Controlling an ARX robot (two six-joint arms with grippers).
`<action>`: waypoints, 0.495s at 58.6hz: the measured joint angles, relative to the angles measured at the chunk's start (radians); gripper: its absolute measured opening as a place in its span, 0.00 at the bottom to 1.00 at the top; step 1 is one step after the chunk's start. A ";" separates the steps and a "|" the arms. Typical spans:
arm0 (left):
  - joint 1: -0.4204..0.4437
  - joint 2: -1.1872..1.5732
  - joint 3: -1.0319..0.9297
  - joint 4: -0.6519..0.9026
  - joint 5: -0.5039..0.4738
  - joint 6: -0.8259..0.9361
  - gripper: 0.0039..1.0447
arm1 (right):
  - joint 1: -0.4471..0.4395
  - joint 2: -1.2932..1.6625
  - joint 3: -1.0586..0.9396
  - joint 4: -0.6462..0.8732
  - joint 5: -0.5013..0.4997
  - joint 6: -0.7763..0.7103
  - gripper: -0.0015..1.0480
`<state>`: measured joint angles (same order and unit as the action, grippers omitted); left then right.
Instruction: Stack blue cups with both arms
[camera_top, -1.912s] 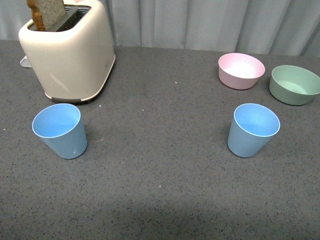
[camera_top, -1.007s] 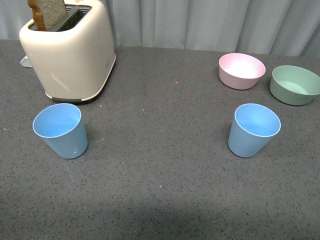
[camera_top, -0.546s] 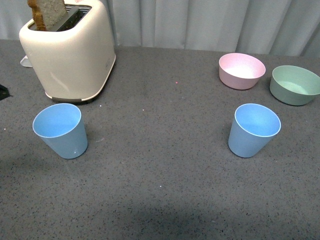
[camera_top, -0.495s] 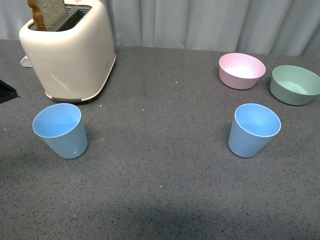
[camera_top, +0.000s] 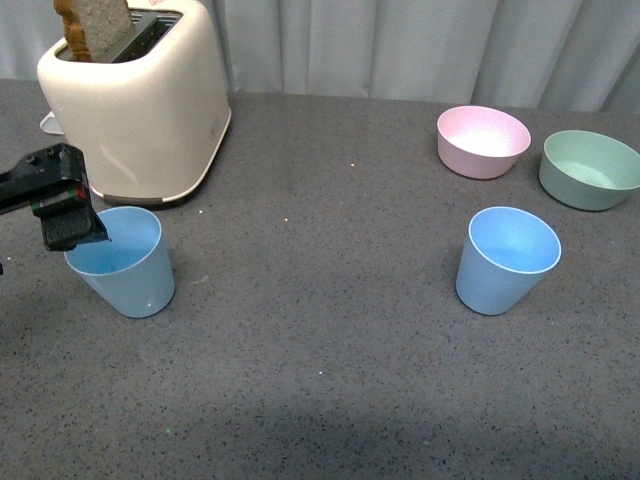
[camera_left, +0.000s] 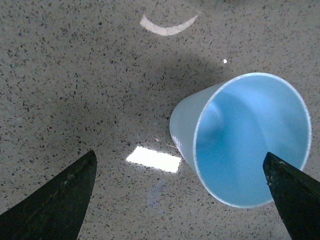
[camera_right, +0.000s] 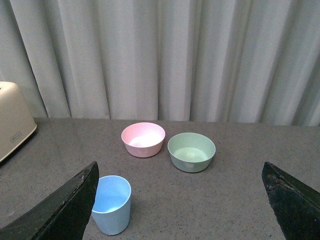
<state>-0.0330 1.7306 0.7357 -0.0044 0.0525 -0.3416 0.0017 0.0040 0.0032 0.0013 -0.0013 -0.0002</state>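
Note:
Two light blue cups stand upright on the grey table, the left cup (camera_top: 120, 265) in front of the toaster and the right cup (camera_top: 507, 260) near the bowls. My left gripper (camera_top: 72, 225), black with red and green marks, hangs open just above the left cup's near-left rim. In the left wrist view the left cup (camera_left: 245, 137) lies between the open fingers (camera_left: 55, 200), nearer one side, and the gripper (camera_left: 177, 200) holds nothing. My right gripper (camera_right: 179, 200) is open and empty, well back from the right cup (camera_right: 111, 204). It is out of the front view.
A cream toaster (camera_top: 135, 95) with a bread slice stands at the back left, close behind the left cup. A pink bowl (camera_top: 483, 140) and a green bowl (camera_top: 590, 168) sit at the back right, behind the right cup. Grey curtains hang behind the table.
My left gripper has come in from the left edge and now hangs over the left cup's rim. Both cups and the bowls have stayed put.

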 joint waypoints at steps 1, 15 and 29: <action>0.000 0.005 0.002 0.000 0.003 -0.003 0.94 | 0.000 0.000 0.000 0.000 0.000 0.000 0.91; 0.000 0.069 0.042 -0.006 0.011 -0.036 0.80 | 0.000 0.000 0.000 0.000 0.000 0.000 0.91; -0.002 0.091 0.064 -0.007 0.020 -0.062 0.35 | 0.000 0.000 0.000 0.000 0.000 0.000 0.91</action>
<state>-0.0349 1.8217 0.7998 -0.0116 0.0723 -0.4038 0.0017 0.0040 0.0036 0.0013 -0.0013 -0.0002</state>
